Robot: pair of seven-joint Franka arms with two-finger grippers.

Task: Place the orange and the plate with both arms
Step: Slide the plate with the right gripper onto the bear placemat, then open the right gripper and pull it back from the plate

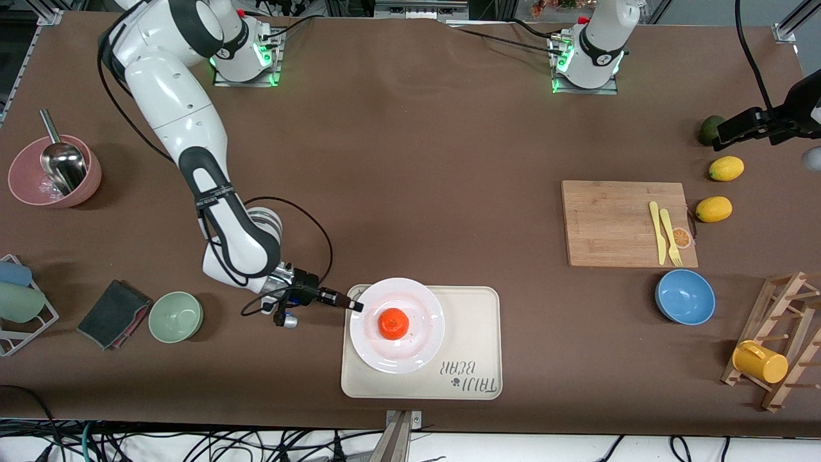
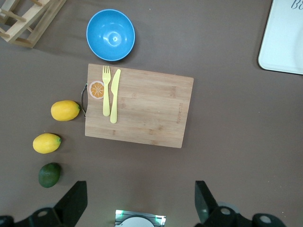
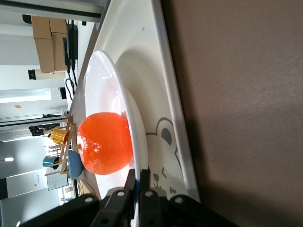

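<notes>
The white plate lies on the cream tray near the front edge, its rim overhanging the tray's back edge. The orange sits in the plate's middle. My right gripper is low at the plate's rim, shut on it. The right wrist view shows the fingers pinching the plate rim, with the orange just past them. My left gripper waits high over the left arm's end of the table, open and empty, as its wrist view shows.
A wooden cutting board carries a yellow knife and fork. Beside it are two lemons, a dark green fruit, a blue bowl and a rack with a yellow mug. A green bowl, dark cloth and pink bowl lie toward the right arm's end.
</notes>
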